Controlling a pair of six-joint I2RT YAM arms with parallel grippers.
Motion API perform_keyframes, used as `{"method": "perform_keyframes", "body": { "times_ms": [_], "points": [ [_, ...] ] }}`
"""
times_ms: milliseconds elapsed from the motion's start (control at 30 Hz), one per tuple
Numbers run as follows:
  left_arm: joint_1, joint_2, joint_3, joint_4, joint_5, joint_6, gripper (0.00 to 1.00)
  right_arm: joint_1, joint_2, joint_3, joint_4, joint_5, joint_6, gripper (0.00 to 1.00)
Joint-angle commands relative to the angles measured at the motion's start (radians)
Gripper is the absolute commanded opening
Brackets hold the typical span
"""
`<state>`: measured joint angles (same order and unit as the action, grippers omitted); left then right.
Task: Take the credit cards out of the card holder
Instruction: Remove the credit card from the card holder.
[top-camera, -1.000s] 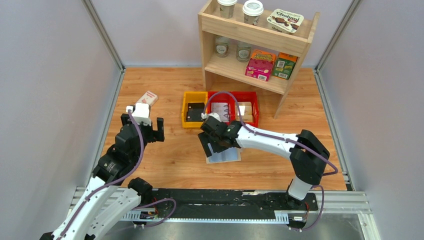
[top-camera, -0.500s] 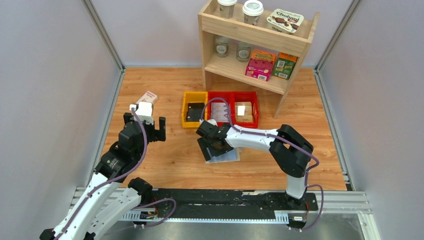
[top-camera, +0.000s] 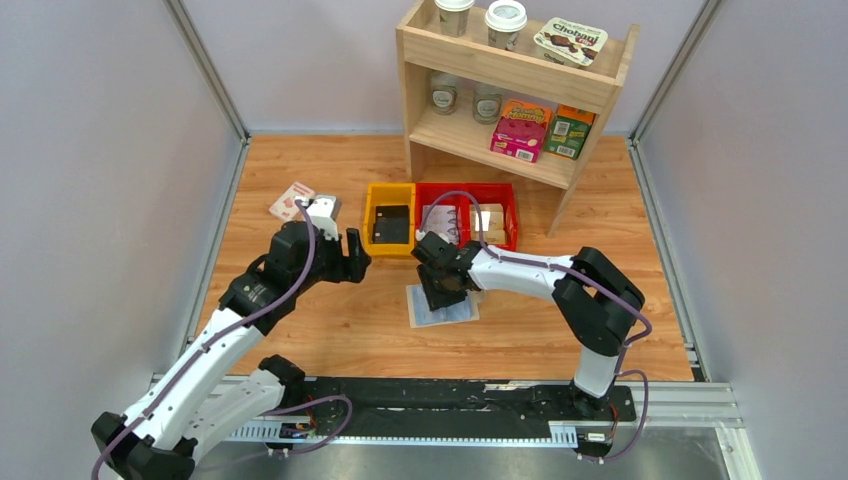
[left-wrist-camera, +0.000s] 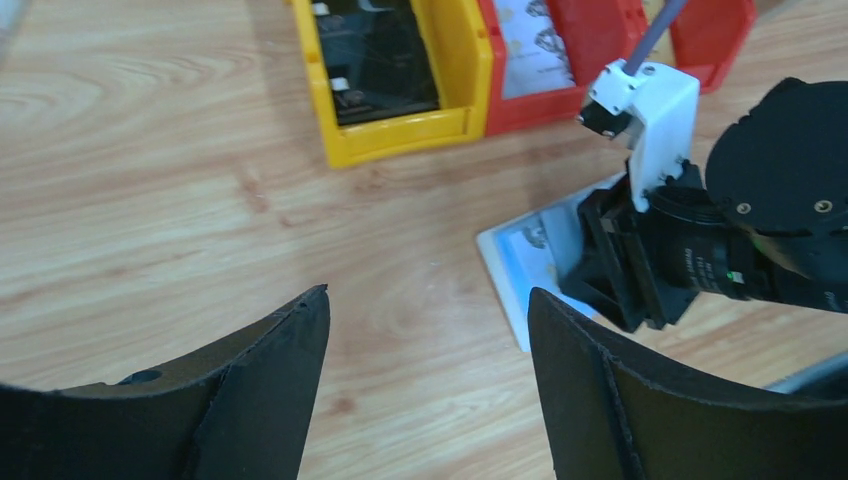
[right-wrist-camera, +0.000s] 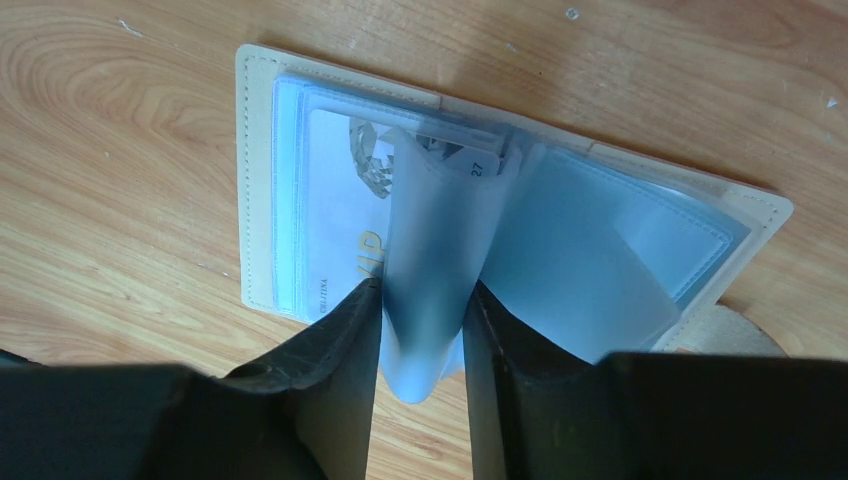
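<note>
The card holder (top-camera: 447, 309) lies open and flat on the wooden table, cream edge (right-wrist-camera: 258, 200) outside, blue-grey clear pockets inside. A white credit card (right-wrist-camera: 340, 205) with gold lettering sits in its left pocket. My right gripper (top-camera: 441, 284) points down onto the holder. In the right wrist view its jaws (right-wrist-camera: 425, 290) are closing around a raised blue pocket leaf (right-wrist-camera: 435, 250) that touches both fingers. My left gripper (top-camera: 352, 260) hovers to the left of the holder, open and holding nothing (left-wrist-camera: 430, 292). The holder's corner (left-wrist-camera: 512, 258) shows ahead of it on the right.
A yellow bin (top-camera: 372, 222) with a black block and two red bins (top-camera: 512, 222) stand just behind the holder. A wooden shelf (top-camera: 510, 90) with cups and boxes rises at the back. A small white-and-red box (top-camera: 290, 200) lies at the far left.
My left arm has swung right toward the holder, jaws a little narrower. My right gripper has shifted slightly and closed in on the pocket leaf.
</note>
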<state>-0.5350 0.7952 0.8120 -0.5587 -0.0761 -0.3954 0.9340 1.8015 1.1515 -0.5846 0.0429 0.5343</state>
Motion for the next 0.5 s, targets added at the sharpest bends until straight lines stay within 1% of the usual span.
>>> {"method": "perform_keyframes", "body": {
  "times_ms": [0,100,133,200,267,467],
  "points": [
    [-0.052,0.041,-0.014,0.089,0.104,-0.118,0.79,-0.017,-0.025,-0.047,0.064,-0.073,-0.002,0.35],
    [-0.089,0.097,-0.027,0.131,0.136,-0.152,0.74,-0.041,-0.047,-0.079,0.103,-0.122,0.0,0.31],
    [-0.112,0.133,-0.031,0.138,0.144,-0.169,0.69,-0.055,-0.056,-0.096,0.123,-0.148,0.003,0.29],
    [-0.147,0.192,-0.031,0.178,0.159,-0.186,0.62,-0.081,-0.071,-0.131,0.164,-0.198,0.012,0.26],
    [-0.18,0.26,-0.024,0.201,0.167,-0.201,0.57,-0.106,-0.085,-0.165,0.209,-0.244,0.024,0.23],
    [-0.217,0.495,0.018,0.259,0.239,-0.211,0.44,-0.133,-0.105,-0.205,0.262,-0.301,0.036,0.2]
  ]
}}
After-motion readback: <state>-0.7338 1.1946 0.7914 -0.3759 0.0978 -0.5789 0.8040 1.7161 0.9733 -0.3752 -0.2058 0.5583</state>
